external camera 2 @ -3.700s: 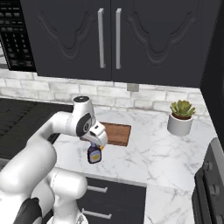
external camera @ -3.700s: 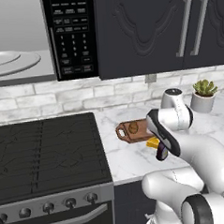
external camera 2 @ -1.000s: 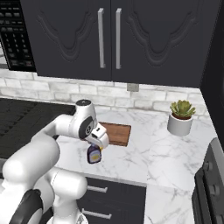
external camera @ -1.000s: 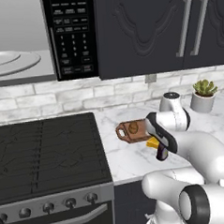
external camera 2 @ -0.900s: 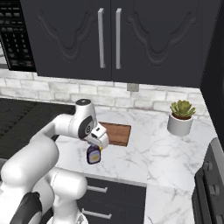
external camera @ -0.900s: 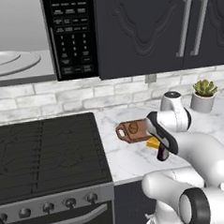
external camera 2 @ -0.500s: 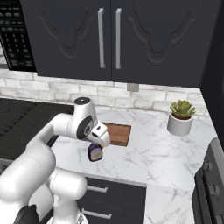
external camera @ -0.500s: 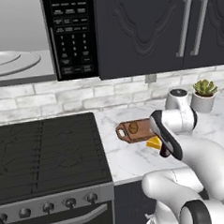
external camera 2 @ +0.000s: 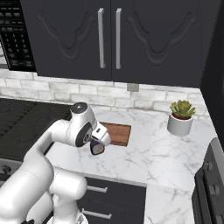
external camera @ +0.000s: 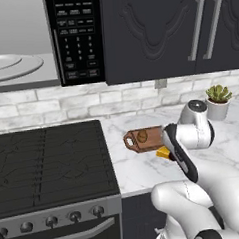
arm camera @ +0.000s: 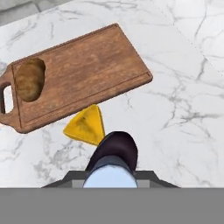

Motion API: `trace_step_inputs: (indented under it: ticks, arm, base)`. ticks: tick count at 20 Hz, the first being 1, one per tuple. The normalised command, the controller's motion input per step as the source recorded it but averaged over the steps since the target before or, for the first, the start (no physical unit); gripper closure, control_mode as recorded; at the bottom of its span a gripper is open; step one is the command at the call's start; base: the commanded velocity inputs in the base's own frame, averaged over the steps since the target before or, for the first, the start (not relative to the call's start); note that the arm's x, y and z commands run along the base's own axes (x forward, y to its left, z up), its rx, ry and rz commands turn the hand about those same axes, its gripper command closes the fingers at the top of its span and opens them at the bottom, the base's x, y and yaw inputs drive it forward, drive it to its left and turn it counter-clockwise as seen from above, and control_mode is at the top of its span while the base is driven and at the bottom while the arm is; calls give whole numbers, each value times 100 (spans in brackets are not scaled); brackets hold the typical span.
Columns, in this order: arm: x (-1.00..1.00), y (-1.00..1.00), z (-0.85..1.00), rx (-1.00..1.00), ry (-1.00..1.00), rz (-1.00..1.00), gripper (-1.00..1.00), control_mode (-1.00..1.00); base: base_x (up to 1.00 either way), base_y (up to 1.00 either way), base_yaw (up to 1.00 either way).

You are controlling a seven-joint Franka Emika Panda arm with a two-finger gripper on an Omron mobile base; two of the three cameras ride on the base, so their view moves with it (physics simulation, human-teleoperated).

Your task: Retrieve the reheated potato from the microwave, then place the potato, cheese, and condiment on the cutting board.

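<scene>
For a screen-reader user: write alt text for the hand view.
Seen from above, the gripper holds the dark condiment bottle over a marble counter, just short of a wooden cutting board. The potato sits on the board's handle end, and the yellow cheese wedge lies on the counter beside the board's near edge.

A reddish-brown cutting board (arm camera: 83, 72) lies at a slant on the white marble counter (arm camera: 188, 87), its handle end toward the left edge of the picture. The brown potato (arm camera: 29, 79) sits on the board close to that handle end, inside the darker rim. A yellow-orange cheese (arm camera: 85, 127) wedge lies on the counter just beside the board's near long edge, off the wood. At the bottom, the dark bottle (arm camera: 112, 159) with its bluish cap is seen end-on, held up above the counter just near the cheese.
</scene>
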Motion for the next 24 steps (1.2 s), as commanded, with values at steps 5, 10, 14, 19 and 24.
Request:
trace_step_inputs:
  ticks: [5,10,14,19,24]
  arm:
    - [20,-8,35,-9,-1,0,100,-100]
    - [26,-3,35,-8,5,0,100,-100]
    - [23,-6,17,-1,5,0,100,-100]
    - [21,-1,1,0,3,4,100,-100]
    - [31,0,0,0,0,11,100,-100]
  base:
    - [0,0,0]
    - [0,0,0]
    - [0,0,0]
    - [0,0,0]
    - [0,0,0]
